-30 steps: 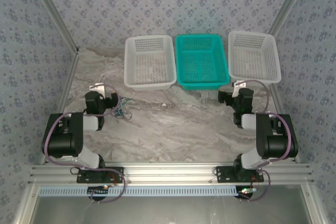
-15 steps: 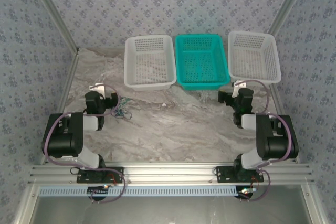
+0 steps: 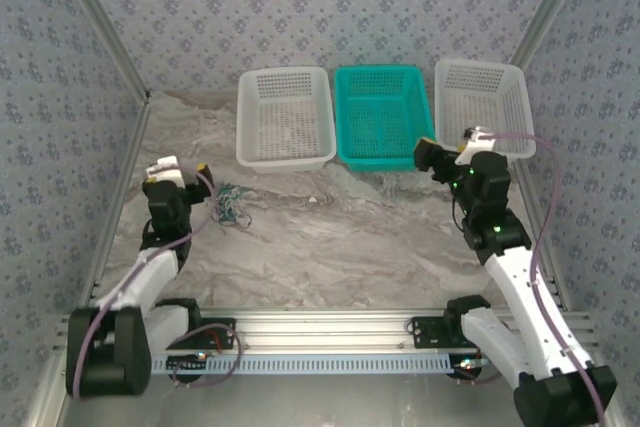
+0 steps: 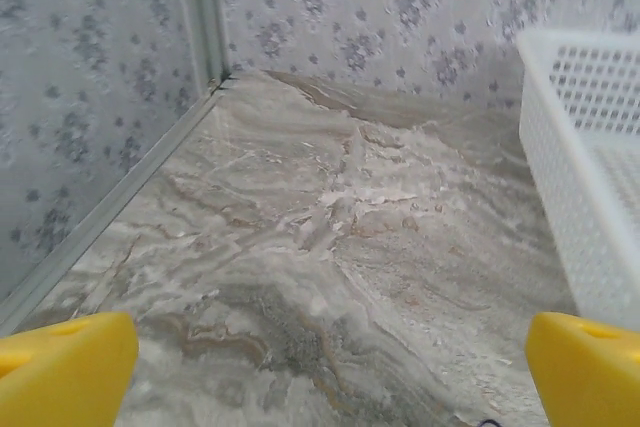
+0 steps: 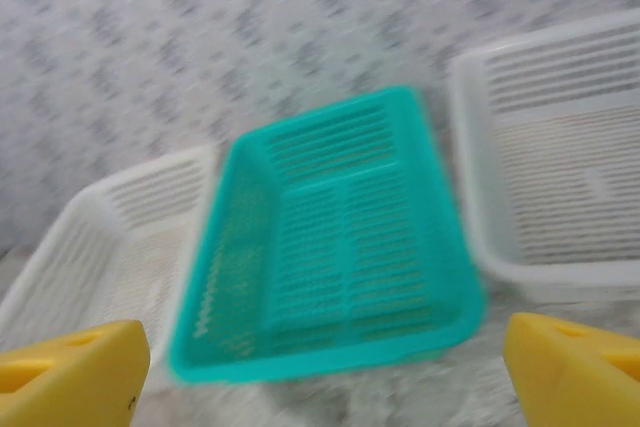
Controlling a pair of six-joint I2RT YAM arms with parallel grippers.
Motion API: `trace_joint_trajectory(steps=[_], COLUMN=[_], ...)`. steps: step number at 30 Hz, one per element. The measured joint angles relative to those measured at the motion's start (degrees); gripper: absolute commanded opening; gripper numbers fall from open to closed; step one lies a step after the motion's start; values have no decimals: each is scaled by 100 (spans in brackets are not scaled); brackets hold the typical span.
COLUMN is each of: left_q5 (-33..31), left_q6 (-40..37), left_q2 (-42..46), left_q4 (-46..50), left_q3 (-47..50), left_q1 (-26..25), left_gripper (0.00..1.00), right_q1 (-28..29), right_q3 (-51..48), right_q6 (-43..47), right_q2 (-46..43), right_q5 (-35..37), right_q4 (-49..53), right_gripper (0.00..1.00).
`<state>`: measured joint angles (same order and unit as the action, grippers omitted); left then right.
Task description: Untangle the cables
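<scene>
Both arms have unfolded from their tucked poses and swung forward, so the untangling looks only about to begin. Now the left pincer (image 3: 185,169) stands spread wide and empty over the left of the counter (image 3: 340,237). The cables (image 3: 232,207) lie untouched in a small tangle just to its right. Across the counter, the right pincer (image 3: 432,153), also spread and empty, hovers by the near right corner of the teal basket (image 3: 385,117), well apart from the tangle.
</scene>
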<state>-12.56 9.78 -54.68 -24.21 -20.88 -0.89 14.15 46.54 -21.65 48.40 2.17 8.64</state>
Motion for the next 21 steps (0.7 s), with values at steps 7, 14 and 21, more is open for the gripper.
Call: trace_joint_trajectory(steps=[7, 14, 21], left_q5=[317, 1287, 1526], left_q6=[2009, 2802, 3117], left_q2=[960, -57, -483], left_q4=[2896, 4819, 5230], left_q3=[-1523, -2015, -1631], left_q1=[-138, -439, -439], left_gripper=[89, 84, 74], right_q1=[1908, 2730, 2741], right_q3=[1388, 2332, 2444], right_q6=[-254, -188, -186], right_q2=[1829, 3314, 3517], right_q5=[-404, -575, -874], right_q4=[927, 1307, 1375], right_gripper=[93, 95, 95])
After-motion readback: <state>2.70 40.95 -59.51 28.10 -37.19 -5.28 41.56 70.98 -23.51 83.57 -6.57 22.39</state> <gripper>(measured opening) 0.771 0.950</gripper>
